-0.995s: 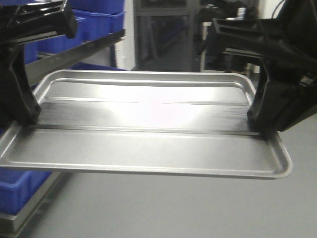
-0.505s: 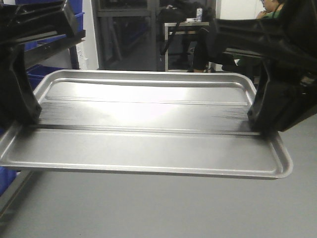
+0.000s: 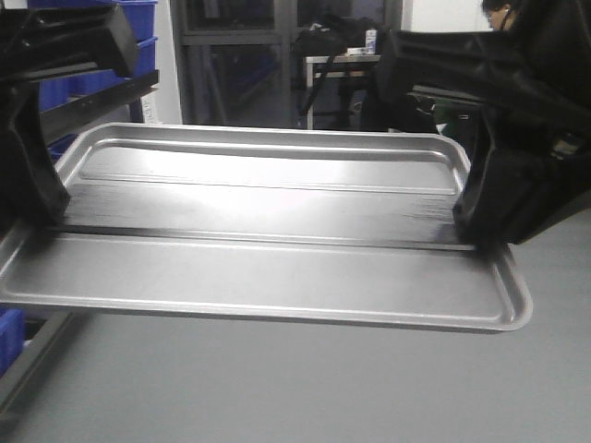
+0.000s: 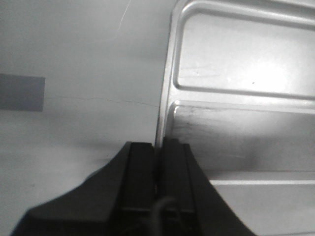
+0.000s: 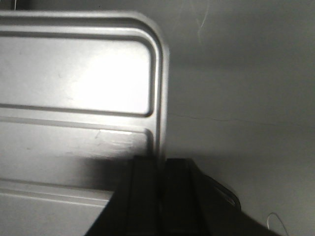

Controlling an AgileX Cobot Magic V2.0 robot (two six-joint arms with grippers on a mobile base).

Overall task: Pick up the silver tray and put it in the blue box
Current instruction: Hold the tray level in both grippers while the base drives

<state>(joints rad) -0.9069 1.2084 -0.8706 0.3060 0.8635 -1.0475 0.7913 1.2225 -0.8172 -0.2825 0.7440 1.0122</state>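
Floor (image 3: 305, 388) of plain grey lies nearest, and above it the silver tray (image 3: 268, 240) hangs in the air, about level, long side toward the camera, touching no bench. The left gripper (image 3: 42, 217) has hold of its left short rim and the right gripper (image 3: 473, 235) of its right short rim, each near the middle ridge. In the left wrist view the two black fingers (image 4: 140, 177) are closed tight on the raised rim, one outside and one inside the tray. The right wrist view shows the right fingers (image 5: 145, 187) pinched on the rim the same way. Behind on the left stands a metal rack (image 3: 92, 97) with blue bins (image 3: 138, 37). Farther back are a table (image 3: 337, 60) carrying a bottle (image 3: 370, 39), and a person (image 3: 503, 14) at the upper right.
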